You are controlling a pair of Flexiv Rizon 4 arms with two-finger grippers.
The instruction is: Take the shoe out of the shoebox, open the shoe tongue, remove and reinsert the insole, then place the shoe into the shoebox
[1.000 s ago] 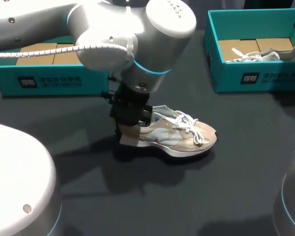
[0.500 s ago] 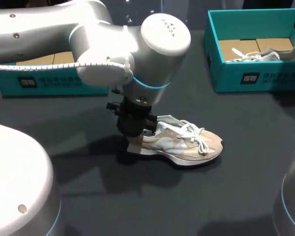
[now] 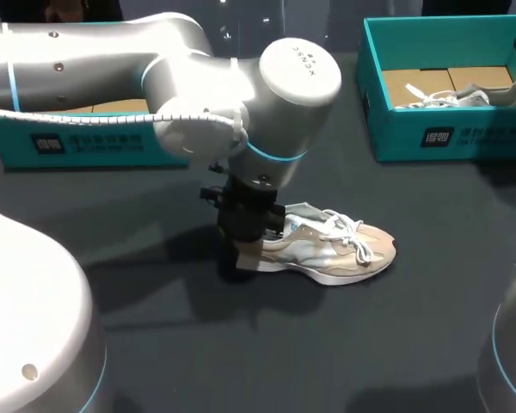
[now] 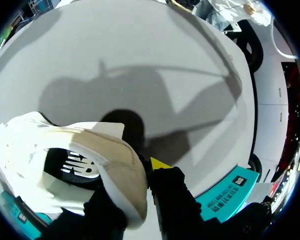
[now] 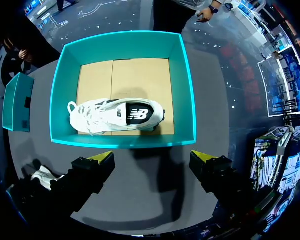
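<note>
Left gripper is clamped on the heel of the shoe, which sits on its sole in the middle of the table, toe pointing right, well clear of the shoebox at far right. It looks light, with a soft upper that would buckle, so the stiffer heel seems the sound place to pinch. Right gripper hangs over that shoebox, fingers spread, holding nothing.

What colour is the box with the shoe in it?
The shoebox is teal; the right wrist view shows it best.
</note>
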